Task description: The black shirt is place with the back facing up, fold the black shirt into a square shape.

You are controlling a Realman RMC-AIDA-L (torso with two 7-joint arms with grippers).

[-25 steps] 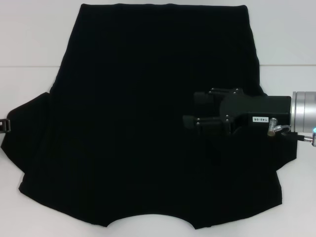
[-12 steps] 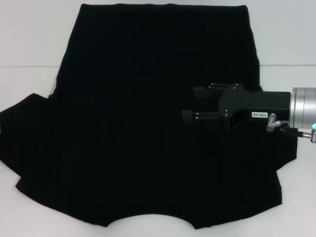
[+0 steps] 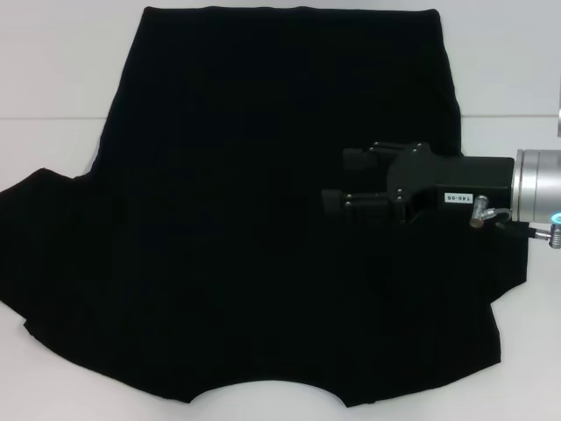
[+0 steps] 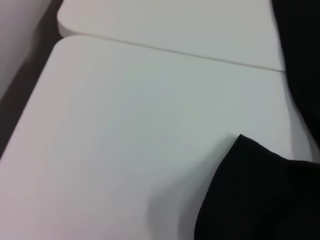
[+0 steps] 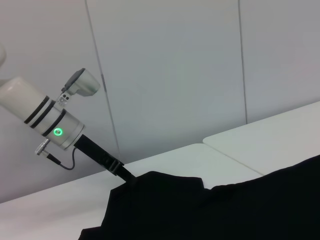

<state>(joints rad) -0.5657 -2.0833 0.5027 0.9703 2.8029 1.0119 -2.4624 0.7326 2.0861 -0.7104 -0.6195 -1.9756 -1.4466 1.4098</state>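
Though flat, black shirt [image 3: 263, 219] under right end effector [image 3: 337, 181]

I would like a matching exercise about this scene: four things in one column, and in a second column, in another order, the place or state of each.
Column A
1. black shirt
2. right pincer
3. table
4. left pincer

Column B
a. white, lying under the cloth
b. open, over the right part of the shirt
c. spread out flat, no lettering showing
d. at the shirt's edge, outside the head view

Pairs: 1-c, 2-b, 3-a, 4-d
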